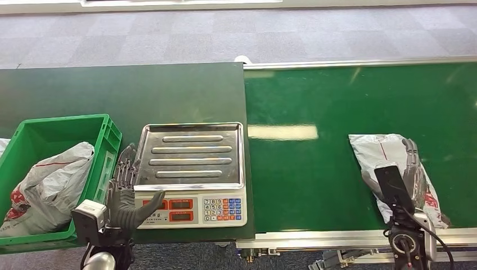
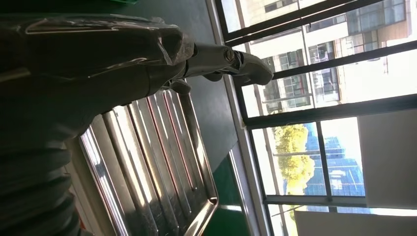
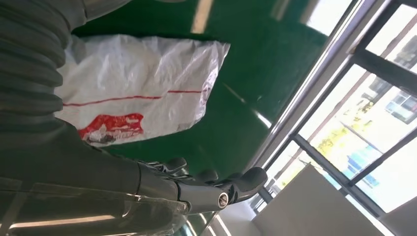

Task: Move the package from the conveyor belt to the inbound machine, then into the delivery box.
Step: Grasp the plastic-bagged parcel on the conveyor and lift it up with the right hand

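A white plastic package (image 1: 376, 149) with red print lies on the green conveyor belt (image 1: 315, 185) near its front edge. My right hand (image 1: 412, 169) hovers over the package's right side with straight, spread fingers and holds nothing. In the right wrist view the package (image 3: 137, 88) lies flat beside the hand (image 3: 196, 189). The inbound machine is a scale with a ribbed steel tray (image 1: 191, 154). At the scale's left edge my left hand (image 1: 126, 188) is open, its thumb pointing at the display panel. The left wrist view has the left hand (image 2: 147, 64) above the tray (image 2: 157, 162).
A green delivery box (image 1: 62, 121) stands left of the scale with a grey-white bag (image 1: 50, 185) inside. The scale's keypad (image 1: 224, 208) faces me. The dark green table (image 1: 124, 95) runs behind the box and the scale. Grey carpet lies beyond the belt.
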`<act>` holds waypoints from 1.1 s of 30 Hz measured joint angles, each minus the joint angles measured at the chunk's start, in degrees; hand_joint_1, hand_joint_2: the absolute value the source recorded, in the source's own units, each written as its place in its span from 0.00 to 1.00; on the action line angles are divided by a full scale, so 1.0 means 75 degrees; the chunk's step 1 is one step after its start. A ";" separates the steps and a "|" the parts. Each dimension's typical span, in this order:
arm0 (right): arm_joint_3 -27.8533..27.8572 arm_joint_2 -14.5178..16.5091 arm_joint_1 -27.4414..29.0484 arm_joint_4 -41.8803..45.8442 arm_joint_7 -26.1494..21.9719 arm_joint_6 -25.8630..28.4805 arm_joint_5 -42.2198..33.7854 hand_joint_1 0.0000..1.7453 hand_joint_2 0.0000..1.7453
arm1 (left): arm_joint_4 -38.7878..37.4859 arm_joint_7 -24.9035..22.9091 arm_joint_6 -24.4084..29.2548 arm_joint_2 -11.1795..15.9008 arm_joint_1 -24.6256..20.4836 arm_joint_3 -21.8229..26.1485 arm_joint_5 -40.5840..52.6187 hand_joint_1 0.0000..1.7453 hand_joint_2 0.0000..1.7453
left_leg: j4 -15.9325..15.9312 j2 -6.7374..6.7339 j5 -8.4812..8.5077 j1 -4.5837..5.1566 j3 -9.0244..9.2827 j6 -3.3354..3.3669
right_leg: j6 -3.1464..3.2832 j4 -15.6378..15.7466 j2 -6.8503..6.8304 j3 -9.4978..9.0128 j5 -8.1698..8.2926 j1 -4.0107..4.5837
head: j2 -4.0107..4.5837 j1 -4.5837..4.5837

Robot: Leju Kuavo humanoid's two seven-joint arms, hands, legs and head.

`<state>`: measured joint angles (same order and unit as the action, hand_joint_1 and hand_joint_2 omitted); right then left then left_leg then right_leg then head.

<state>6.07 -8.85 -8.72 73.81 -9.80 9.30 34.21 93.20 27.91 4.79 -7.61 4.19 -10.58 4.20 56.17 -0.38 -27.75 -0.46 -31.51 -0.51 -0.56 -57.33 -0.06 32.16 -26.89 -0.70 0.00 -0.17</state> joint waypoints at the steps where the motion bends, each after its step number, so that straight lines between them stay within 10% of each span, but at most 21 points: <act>1: 0.0041 -0.0071 -0.0152 -0.0194 0.0018 0.0010 0.0036 0.00 1.00 | -0.0025 -0.0004 0.0002 -0.0013 -0.0024 -0.0017 0.0000 0.00 1.00 | 0.0000 0.0001 0.0000 0.0000 -0.0001 0.0000 | 0.0000 0.0000 0.0000 0.0001 0.0000 0.0000 | 0.0000 0.0000; 8: 0.0150 -0.0338 -0.0881 -0.1274 0.0312 0.0101 0.0351 0.00 1.00 | -0.0147 -0.0091 -0.0028 -0.0058 -0.0102 -0.0049 -0.0070 0.00 1.00 | -0.0003 -0.0006 -0.0001 -0.0002 -0.0017 0.0000 | 0.0001 -0.0001 0.0002 0.0014 -0.0003 0.0003 | 0.0000 -0.0004; 21: 0.0257 -0.1011 -0.3214 -0.6132 0.2939 -0.1440 0.1877 0.00 1.00 | -0.0423 -0.0408 -0.0137 -0.0074 -0.0366 -0.0090 -0.0172 0.00 1.00 | 0.0003 0.0017 0.0008 0.0008 -0.0025 0.0010 | -0.0017 -0.0001 -0.0016 0.0017 0.0007 -0.0008 | 0.0000 -0.0004; 25: 0.0225 -0.1019 -0.3216 -0.6598 0.3082 -0.1539 0.1987 0.97 1.00 | -0.0671 -0.0362 -0.0109 -0.0072 -0.0402 -0.0170 -0.0145 0.00 1.00 | 0.0002 0.0015 0.0006 0.0006 -0.0026 0.0009 | -0.0017 -0.0001 -0.0016 0.0020 0.0001 -0.0006 | 0.0000 -0.0003; 33: 0.0221 -0.1108 -0.3358 -0.6791 0.3094 -0.1435 0.1990 1.00 1.00 | -0.0801 -0.0335 0.0034 -0.0066 -0.0403 -0.0252 -0.0154 0.00 1.00 | 0.0006 0.0017 0.0006 0.0008 -0.0018 0.0010 | -0.0020 -0.0001 -0.0026 0.0000 -0.0001 -0.0007 | 0.0000 -0.0002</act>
<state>7.73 -17.16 -33.91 22.88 13.40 -1.47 49.13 87.19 25.40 5.04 -8.10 1.17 -12.47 3.04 56.21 -0.25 -27.70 -0.40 -31.64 -0.43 -0.71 -57.34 -0.25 32.16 -26.90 -0.75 0.00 -0.18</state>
